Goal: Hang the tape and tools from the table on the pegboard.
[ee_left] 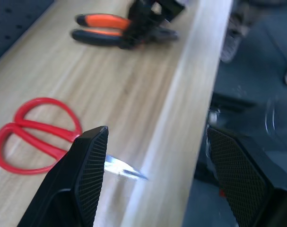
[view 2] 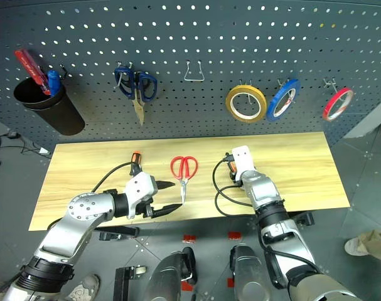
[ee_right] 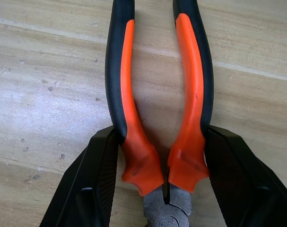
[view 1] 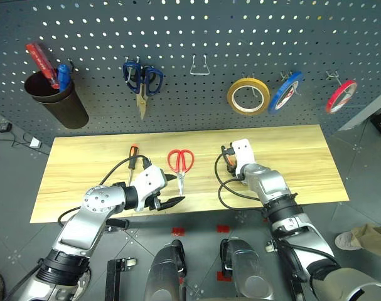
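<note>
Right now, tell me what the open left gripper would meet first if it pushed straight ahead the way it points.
Likely the steel blade tips of the red-handled scissors, just past the left gripper; depth is uncertain. Farther along lie the orange-and-black pliers.

Dark grey pegboard wall (view 1: 196,31) beyond both hands, dotted with holes. Grey speckled floor (view 1: 14,188) below and beside them, cables (view 1: 14,139) trailing there.

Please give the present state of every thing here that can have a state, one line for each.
pliers: lying on the table, handles between the right gripper fingers
red-handled scissors: closed, flat on the table
screwdriver: lying on the table
red tape: hung on the pegboard
left gripper: open, empty
blue-handled scissors: hung on the pegboard
</note>
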Robot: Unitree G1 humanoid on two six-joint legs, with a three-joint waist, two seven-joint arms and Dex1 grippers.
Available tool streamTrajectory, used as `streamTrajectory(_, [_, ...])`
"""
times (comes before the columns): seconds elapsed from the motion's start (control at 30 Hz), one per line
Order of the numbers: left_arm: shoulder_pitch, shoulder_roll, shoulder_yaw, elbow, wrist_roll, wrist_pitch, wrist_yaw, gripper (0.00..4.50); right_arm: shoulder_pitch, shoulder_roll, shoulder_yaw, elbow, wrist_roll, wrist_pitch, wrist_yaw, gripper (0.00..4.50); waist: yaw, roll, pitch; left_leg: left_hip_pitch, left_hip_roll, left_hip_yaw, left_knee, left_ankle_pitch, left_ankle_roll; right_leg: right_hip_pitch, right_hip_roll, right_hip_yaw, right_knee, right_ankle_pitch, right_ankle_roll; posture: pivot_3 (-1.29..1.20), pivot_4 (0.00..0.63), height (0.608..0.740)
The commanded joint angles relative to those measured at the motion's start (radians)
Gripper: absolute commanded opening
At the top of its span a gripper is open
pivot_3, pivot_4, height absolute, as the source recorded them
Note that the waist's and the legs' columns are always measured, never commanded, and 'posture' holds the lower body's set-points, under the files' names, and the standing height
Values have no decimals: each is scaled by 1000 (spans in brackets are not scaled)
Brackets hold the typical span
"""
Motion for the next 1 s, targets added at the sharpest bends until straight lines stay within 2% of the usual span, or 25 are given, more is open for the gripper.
streamTrajectory(0.03, [-2, -71, 130, -75, -126, 50, 78, 3504, 82, 5, 43, -437, 9, -40, 39, 2410, 1, 0, 0, -1, 0, 0, 0, 0, 0, -1, 0, 0, 0, 0, 0, -192, 311, 740])
streamTrajectory(0.1, [8, -122, 201, -116, -197, 73, 133, 3504, 141, 26, 65, -657, 14, -41, 29, 2410, 1, 0, 0, -3, 0, 0, -1, 0, 0, -4, 0, 1, 0, 0, 0, -193, 307, 740])
streamTrajectory(0.23, [48, -162, 274, -190, -263, 107, 193, 3504, 192, 77, 134, -917, -4, -68, -2, 2410, -1, -1, -1, -3, 0, -1, -1, 0, 0, -3, 1, 0, 0, 0, 0, -193, 298, 740])
streamTrajectory(0.33, [88, -157, 304, -251, -294, 141, 228, 3504, 106, 142, 144, -937, -29, -166, -47, 2410, -5, -1, -1, -2, 0, -1, -1, 0, 0, -2, 1, 0, 0, 0, 0, -186, 294, 740])
streamTrajectory(0.47, [77, -152, 322, -290, -333, 186, 269, 3504, -92, 186, 97, -742, -55, -362, -87, 2410, -2, -1, -1, -2, 0, -1, 3, 0, 0, -2, 1, -1, 2, 1, 0, -171, 289, 740])
streamTrajectory(0.63, [12, -134, 303, -277, -284, 220, 339, 3504, -307, 212, 44, -425, -71, -619, -138, 2410, 8, -2, -1, -2, 0, -2, 3, 0, 0, 0, 2, -2, 2, 3, -1, -147, 284, 740])
streamTrajectory(1.0, [-153, -134, 217, -222, -213, 254, 397, 3504, -542, 209, 18, 117, -140, -1026, -227, 2410, 12, -2, -1, -3, 0, 0, 2, 0, 0, -1, 1, -1, 0, 2, -1, -94, 300, 740])
